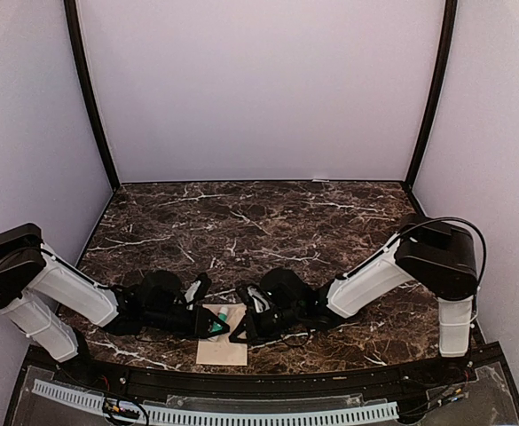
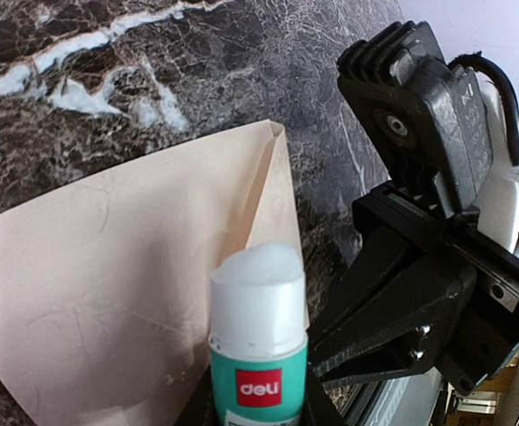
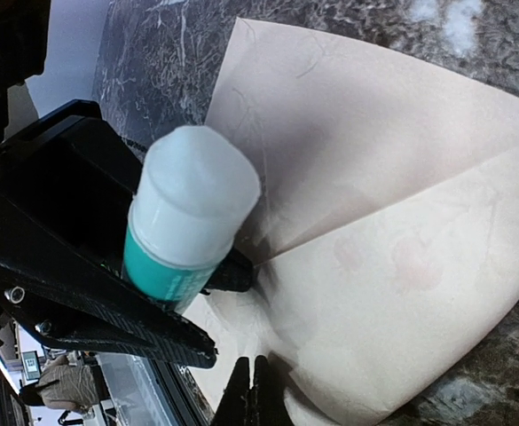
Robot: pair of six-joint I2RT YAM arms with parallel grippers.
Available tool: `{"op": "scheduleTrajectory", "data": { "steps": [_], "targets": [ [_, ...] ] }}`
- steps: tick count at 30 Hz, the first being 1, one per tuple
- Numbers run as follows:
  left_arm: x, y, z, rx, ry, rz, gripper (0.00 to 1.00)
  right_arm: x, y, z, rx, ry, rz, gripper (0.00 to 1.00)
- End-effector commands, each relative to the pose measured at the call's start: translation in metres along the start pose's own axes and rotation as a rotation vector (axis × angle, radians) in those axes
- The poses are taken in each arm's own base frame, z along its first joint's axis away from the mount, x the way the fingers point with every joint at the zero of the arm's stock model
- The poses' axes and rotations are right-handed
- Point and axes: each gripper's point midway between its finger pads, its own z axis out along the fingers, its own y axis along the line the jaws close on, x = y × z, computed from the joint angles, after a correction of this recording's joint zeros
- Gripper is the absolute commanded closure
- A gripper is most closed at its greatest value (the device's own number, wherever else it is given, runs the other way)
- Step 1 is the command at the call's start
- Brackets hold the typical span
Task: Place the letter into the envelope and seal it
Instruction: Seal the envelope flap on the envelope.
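The cream envelope lies flat at the near middle of the table, its diagonal folds showing in the right wrist view. My left gripper is shut on a teal glue stick with a white tip. The stick is tilted over the envelope's left part, near the crease; whether it touches the paper I cannot tell. My right gripper is shut, its tips resting at the envelope's middle beside the glue stick. The letter is hidden; no separate sheet shows.
Both wrists crowd together over the envelope, almost touching. The dark marble table stretches behind them to pale walls. A perforated white rail runs along the near edge below the arm bases.
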Motion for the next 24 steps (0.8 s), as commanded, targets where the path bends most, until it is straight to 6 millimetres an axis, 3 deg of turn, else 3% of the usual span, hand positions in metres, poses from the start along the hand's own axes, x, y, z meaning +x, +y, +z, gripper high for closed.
{"op": "scheduleTrajectory", "data": {
  "steps": [1,5,13,18,24],
  "targets": [
    [0.020,0.033,-0.003,-0.129,0.059,-0.022,1.00,0.005,-0.026,-0.005,0.076,0.001,0.050,1.00],
    [0.020,0.031,-0.004,-0.125,0.059,-0.019,1.00,-0.014,-0.019,-0.011,-0.001,-0.066,0.081,1.00],
    [0.019,0.030,-0.003,-0.122,0.059,-0.011,1.00,-0.037,-0.016,-0.003,-0.033,-0.104,0.087,1.00],
    [0.019,0.031,-0.004,-0.125,0.057,-0.011,1.00,-0.042,-0.013,0.005,-0.023,-0.086,0.063,1.00],
    [0.017,0.031,-0.005,-0.128,0.045,-0.013,1.00,-0.035,-0.014,0.015,-0.011,-0.046,0.059,1.00]
  ]
}}
